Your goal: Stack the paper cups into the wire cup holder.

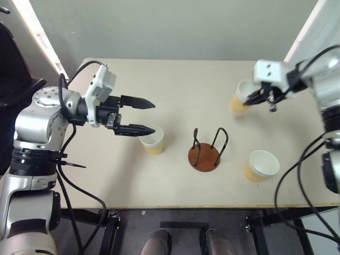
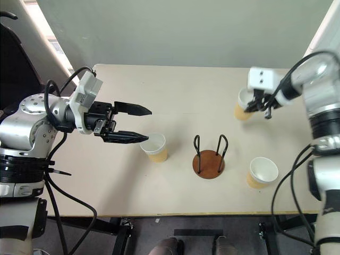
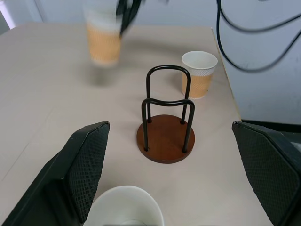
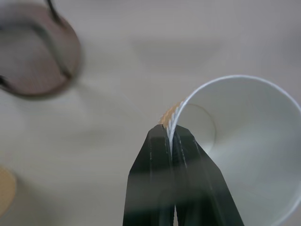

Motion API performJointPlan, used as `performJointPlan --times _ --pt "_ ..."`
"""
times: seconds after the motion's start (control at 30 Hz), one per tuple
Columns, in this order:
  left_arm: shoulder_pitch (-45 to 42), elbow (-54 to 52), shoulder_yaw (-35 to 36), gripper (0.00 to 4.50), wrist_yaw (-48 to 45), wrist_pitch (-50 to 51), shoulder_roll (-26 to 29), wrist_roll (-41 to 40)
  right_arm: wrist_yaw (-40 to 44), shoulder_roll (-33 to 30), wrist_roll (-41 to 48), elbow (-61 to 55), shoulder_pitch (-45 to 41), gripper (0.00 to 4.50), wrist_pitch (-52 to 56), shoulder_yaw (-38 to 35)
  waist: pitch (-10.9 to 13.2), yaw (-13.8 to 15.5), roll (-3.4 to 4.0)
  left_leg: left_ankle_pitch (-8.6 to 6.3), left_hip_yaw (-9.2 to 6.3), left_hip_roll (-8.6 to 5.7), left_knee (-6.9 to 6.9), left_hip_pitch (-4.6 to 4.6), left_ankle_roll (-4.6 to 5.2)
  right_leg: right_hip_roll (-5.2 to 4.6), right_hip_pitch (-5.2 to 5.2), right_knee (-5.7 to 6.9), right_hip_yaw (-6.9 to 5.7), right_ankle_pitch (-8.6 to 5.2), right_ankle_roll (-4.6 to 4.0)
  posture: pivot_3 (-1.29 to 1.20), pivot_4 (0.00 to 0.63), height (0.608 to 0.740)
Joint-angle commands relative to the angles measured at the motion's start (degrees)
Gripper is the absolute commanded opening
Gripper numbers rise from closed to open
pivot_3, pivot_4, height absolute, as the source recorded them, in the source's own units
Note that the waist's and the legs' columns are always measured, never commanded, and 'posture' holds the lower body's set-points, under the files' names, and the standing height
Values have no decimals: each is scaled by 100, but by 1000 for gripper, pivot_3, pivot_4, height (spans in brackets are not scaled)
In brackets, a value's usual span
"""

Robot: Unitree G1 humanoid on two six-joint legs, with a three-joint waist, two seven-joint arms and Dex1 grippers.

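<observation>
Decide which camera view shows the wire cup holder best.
The left wrist view: the wire cup holder sits central, loops and disc base distinct. Both eye views show it small from above; the right wrist view catches a blurred edge.

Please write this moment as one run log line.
right gripper: shut on cup rim, lifted | left gripper: open | holder: empty

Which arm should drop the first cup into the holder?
Right. The right hand is already pinching a cup's rim, lifted off the table. The left hand is open; the holder is empty.
</observation>
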Motion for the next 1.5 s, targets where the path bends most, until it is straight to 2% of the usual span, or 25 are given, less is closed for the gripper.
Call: performJointPlan --times 0.03,0.2,0.37,0.63,1.0,1.1,1.27,1.37,1.5 --pt "-124 19 82 4500 -56 -161 10 42 168 -413 1035 -1918 163 49 1182 0 0 -12 -1 3 0 3 0 4 -5 4 3 -1 1 -5 1 0 150 740" --pt "-210 178 -31 4500 -105 -302 -118 139 168 -595 1653 -3226 285 49 2190 -48 0 -23 -2 8 1 4 4 12 -2 4 2 -1 4 -15 2 0 150 740" --pt "-296 299 -107 4500 -148 -392 -224 223 166 -610 1758 -3602 543 49 2386 14 1 -22 -4 15 1 4 13 14 11 3 4 12 4 -32 -40 0 150 740" --pt "-303 321 -83 4500 -151 -414 -298 280 28 -423 1560 -3643 861 49 2058 307 1 -28 -4 23 2 4 22 16 55 3 4 22 5 -11 -39 0 150 740" --pt "-188 135 2 4500 -14 -317 -282 205 -103 -88 988 -3385 982 49 1370 731 1 -32 -4 29 3 4 31 14 62 3 5 22 5 2 -33 0 150 740" --pt "-151 70 1 4500 41 -302 -277 199 -144 7 885 -3287 973 643 1311 748 1 -31 -4 30 3 3 36 13 63 3 8 20 5 5 -28 0 150 740" --pt "-71 -141 46 4500 220 -341 -284 211 -377 240 1067 -3195 912 2237 1627 450 1 -38 -4 31 5 3 39 13 62 3 8 19 6 7 -27 0 150 740" --pt "-43 -292 27 4500 419 -441 -230 358 -559 240 1235 -3097 884 2237 1900 137 1 -36 -4 40 5 2 39 12 51 3 10 16 6 7 -27 0 150 740" --pt "-46 -654 -356 4500 749 -729 59 1123 -677 214 2007 -3211 737 2237 3033 -593 1 -37 -4 45 8 0 43 11 42 3 14 9 8 7 -28 0 150 740"
